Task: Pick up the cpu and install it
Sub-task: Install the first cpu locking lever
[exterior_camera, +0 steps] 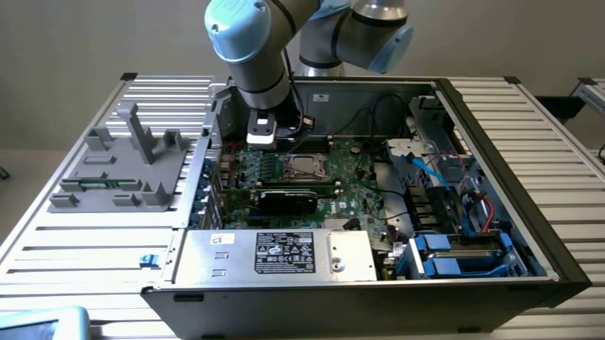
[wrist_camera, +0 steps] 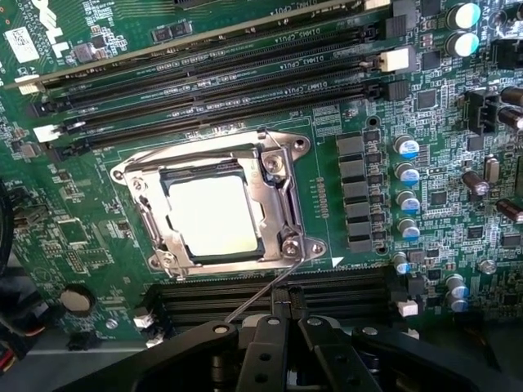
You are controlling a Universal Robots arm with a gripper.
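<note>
The cpu [wrist_camera: 211, 216], a shiny silver square, lies flat inside the metal-framed socket [wrist_camera: 279, 175] on the green motherboard [wrist_camera: 98, 237]. A thin wire lever [wrist_camera: 257, 294] runs from the socket's corner toward my gripper [wrist_camera: 285, 317]. The gripper's black fingers are shut together with nothing between them, just off the socket's edge over the memory slots. In the exterior view the arm reaches down into the open computer case, with the gripper [exterior_camera: 274, 146] close to the cpu [exterior_camera: 304, 166] on the exterior view's left of it.
Memory slots [wrist_camera: 212, 73] and a row of capacitors [wrist_camera: 406, 175] flank the socket. A black card [exterior_camera: 288, 200], the power supply [exterior_camera: 274, 253], blue cables [exterior_camera: 426, 168] and drive bays [exterior_camera: 463, 255] crowd the case. A grey fixture [exterior_camera: 123, 166] stands on the slatted table.
</note>
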